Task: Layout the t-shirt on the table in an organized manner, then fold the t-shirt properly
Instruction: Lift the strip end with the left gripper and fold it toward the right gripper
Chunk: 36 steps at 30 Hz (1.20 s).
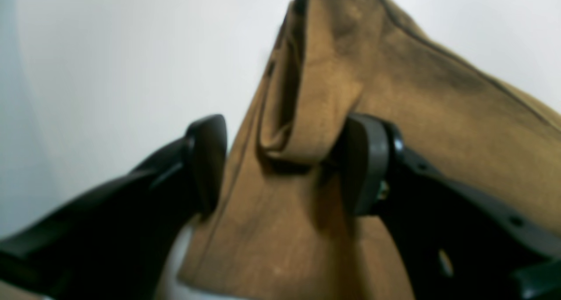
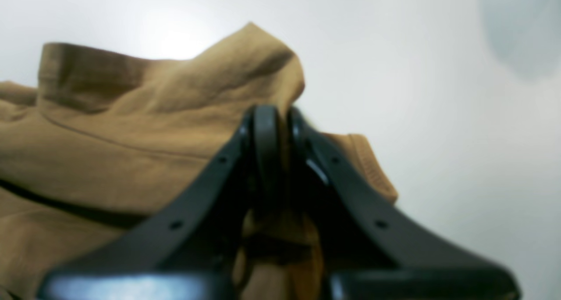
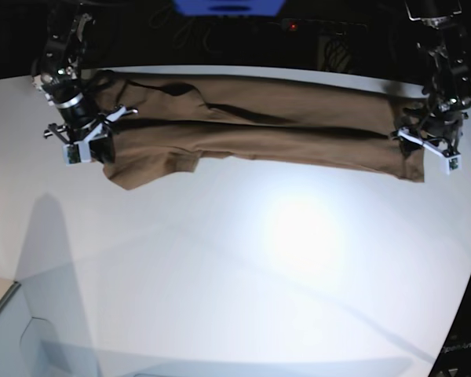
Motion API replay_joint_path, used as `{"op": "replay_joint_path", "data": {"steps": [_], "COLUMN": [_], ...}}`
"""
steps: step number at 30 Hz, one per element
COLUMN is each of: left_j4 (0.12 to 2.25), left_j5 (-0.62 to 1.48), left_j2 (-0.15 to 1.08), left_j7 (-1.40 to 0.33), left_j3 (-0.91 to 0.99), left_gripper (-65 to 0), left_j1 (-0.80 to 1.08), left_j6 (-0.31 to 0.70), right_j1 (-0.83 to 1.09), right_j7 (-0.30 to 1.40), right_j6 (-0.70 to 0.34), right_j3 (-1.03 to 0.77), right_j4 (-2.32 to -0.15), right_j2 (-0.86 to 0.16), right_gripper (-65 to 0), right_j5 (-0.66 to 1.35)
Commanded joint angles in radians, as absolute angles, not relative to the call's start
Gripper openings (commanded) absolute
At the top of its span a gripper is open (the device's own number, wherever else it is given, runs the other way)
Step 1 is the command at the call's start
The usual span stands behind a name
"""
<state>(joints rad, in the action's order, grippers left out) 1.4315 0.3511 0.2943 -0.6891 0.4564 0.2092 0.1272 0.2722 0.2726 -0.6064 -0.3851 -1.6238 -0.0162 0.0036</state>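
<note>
Broad white table (image 3: 243, 259), glossy, with a curved far edge and a bright glare spot right of centre. Across its far part, the brown t-shirt (image 3: 259, 126), stretched into a long band from one arm to the other, folded lengthwise with a dark crease along the middle and a sleeve flap drooping near the base view's left end. At that left end, the right gripper (image 2: 280, 116), clenched on a bunched corner of cloth, fingers pressed nearly together with fabric pinched between. At the opposite end, the left gripper (image 1: 285, 159), jaws spread wide apart, a rolled fold of fabric lying between the pads (image 1: 366, 164) and touching only the one on the wrist view's right; released, not squeezing.
</note>
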Motion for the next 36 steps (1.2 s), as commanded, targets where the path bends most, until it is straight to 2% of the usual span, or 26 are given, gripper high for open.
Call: {"op": "replay_joint_path", "data": {"steps": [1,3,6,7,10,13,19,26,36], "left_j4": [1.414,1.389,1.382,1.382,1.391,1.442,1.73,1.991,1.974], "left_j5": [0.325,0.325,0.325,0.325,0.325,0.325,0.325,0.325,0.317], "left_j2": [0.306,0.305,0.305,0.306,0.308,0.312,0.305,0.246,0.076], "left_j7": [-0.72,-0.717,-0.676,-0.673,-0.671,-0.67,-0.673,-0.872,-0.92], "left_j3": [0.458,0.458,0.435,0.426,0.424,0.426,0.417,0.286,-0.005], "left_gripper": [-32.5,-42.3,-61.9,-65.0,-63.0,-65.0,-65.0,-65.0,-65.0], "left_j1": [0.205,0.203,0.205,0.205,0.205,0.209,0.271,0.295,0.234], "left_j6": [0.114,0.114,0.114,0.114,0.114,0.113,0.105,0.104,0.101], "right_j1": [0.265,0.265,0.265,0.265,0.265,0.268,0.271,0.272,0.274], "right_j7": [0.246,0.246,0.246,0.246,0.246,0.246,0.246,0.246,0.246], "right_j6": [-0.61,-0.61,-0.61,-0.61,-0.61,-0.61,-0.61,-0.61,-0.61], "right_j3": [-0.389,-0.389,-0.389,-0.389,-0.387,-0.387,-0.386,-0.386,-0.386], "right_j4": [-1.639,-1.639,-1.639,-1.639,-1.639,-1.639,-1.639,-1.639,-1.639], "right_j2": [-0.021,-0.021,-0.021,-0.021,-0.021,-0.021,-0.021,-0.021,-0.001], "right_gripper": [-65.0,-65.0,-65.0,-65.0,-65.0,-65.0,-65.0,-65.0,-65.0], "right_j5": [0.016,0.016,0.016,0.016,0.016,0.016,0.016,0.016,0.015]}}
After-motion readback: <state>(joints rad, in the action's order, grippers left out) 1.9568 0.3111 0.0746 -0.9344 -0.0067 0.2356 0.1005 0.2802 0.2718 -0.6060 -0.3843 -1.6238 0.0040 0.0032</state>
